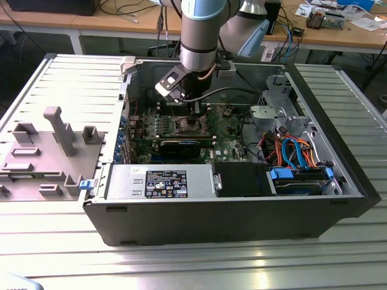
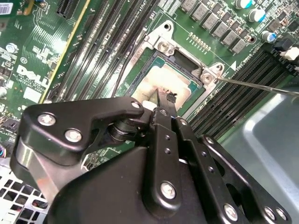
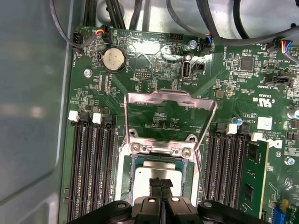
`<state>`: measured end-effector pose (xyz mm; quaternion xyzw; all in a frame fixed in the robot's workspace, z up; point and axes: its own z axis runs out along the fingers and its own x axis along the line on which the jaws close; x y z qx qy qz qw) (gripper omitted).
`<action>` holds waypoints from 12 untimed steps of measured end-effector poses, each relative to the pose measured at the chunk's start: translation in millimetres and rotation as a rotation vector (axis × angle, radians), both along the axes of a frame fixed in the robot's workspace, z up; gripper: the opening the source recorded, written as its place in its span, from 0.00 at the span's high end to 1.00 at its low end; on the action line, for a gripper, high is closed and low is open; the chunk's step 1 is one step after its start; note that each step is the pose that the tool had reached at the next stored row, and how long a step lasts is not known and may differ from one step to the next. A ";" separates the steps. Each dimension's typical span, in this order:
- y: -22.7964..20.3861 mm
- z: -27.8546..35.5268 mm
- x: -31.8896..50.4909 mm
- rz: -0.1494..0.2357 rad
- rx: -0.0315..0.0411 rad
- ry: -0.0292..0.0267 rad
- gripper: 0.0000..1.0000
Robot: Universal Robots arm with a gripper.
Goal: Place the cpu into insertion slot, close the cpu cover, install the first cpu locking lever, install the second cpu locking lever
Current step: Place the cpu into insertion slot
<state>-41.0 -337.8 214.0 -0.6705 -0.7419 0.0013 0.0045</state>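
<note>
The cpu (image 3: pixel 159 169) is a flat square with a pale silvery top, sitting in the insertion slot (image 3: pixel 122 182). The tool (image 3: pixel 161 181) has fingers pressed together right over it, and the cpu cover (image 3: pixel 170 99) is flipped open.

fingers (image 3: pixel 156 185) pressed together over cpu (image 3: pixel 142 179) | cpu seated in insertion slot (image 3: pixel 125 182) | cpu cover (image 3: pixel 170 99) stands open

On metal table (image 1: pixel 181 266): open PC case (image 1: pixel 230 223), grey fixture plate (image 1: pixel 36 163).
</note>
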 end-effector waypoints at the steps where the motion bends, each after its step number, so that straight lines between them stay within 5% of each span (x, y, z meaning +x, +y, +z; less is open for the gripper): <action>1: 0.0 1.0 0.0 0.000 0.0000 0.0001 0.89; 12: 0.0 14.9 0.1 0.000 0.0000 -0.0001 0.89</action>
